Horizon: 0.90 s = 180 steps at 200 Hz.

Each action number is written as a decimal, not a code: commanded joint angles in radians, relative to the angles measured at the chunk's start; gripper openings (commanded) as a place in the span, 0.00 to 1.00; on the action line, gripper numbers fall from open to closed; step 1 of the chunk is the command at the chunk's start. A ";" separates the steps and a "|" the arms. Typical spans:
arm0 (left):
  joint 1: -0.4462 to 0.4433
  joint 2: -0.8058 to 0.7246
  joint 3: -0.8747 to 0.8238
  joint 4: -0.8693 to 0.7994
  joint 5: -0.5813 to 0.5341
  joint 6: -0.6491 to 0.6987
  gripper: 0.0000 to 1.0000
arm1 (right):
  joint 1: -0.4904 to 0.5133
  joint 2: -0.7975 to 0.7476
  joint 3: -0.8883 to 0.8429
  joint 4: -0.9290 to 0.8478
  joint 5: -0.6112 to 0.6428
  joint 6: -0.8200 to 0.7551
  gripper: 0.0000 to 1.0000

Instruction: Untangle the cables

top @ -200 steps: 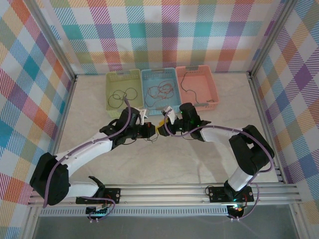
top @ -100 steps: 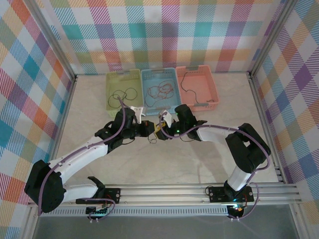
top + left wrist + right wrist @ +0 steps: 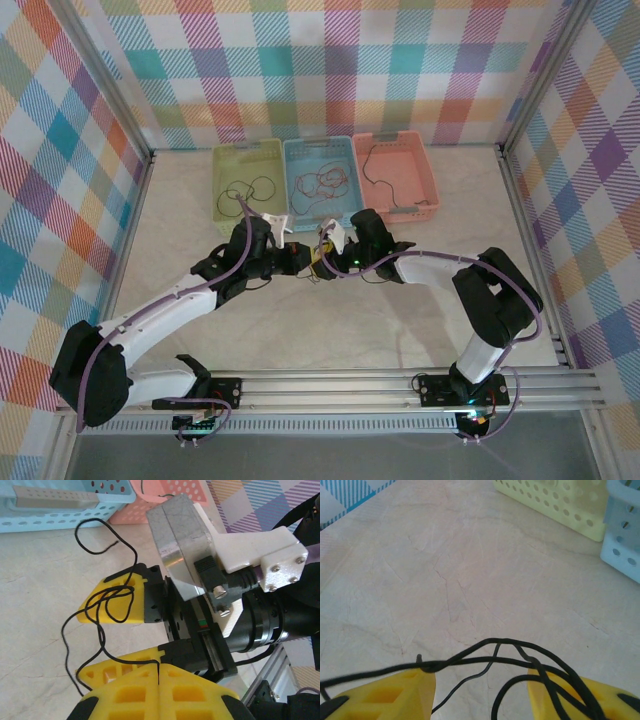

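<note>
A thin black cable [image 3: 100, 635] loops over the table, and one end runs into the seam of my left gripper [image 3: 159, 680], whose yellow fingers are shut on it. The right gripper's fingers [image 3: 117, 605] face the left gripper at close range, with cable loops draped over the upper one. In the right wrist view, strands of the black cable [image 3: 503, 640] hang across both spread fingertips of my right gripper [image 3: 480, 695], which is open. From above, the left gripper [image 3: 299, 262] and right gripper [image 3: 322, 260] meet tip to tip mid-table.
Three baskets stand in a row at the back. The green one [image 3: 232, 160] holds black wire, the blue one [image 3: 300, 150] holds reddish wire, and the pink one [image 3: 420, 160] holds a black wire. Metal frame rails border the table.
The left gripper has risen a little and the right gripper has lowered a little. The right gripper's fingers have spread wider. The left gripper stays shut on the black cable.
</note>
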 commanded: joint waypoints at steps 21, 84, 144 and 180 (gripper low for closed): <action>-0.010 0.023 -0.003 0.090 0.144 -0.046 0.00 | 0.019 0.034 0.050 -0.032 0.211 0.026 0.53; -0.038 0.006 0.002 0.123 0.239 -0.057 0.00 | 0.013 0.016 0.041 -0.034 0.545 0.065 0.51; -0.038 0.006 0.026 -0.013 0.067 -0.017 0.00 | -0.075 -0.085 -0.058 0.036 0.609 0.176 0.51; -0.039 0.000 0.032 -0.066 -0.021 0.008 0.00 | -0.128 -0.102 -0.077 0.012 0.657 0.256 0.54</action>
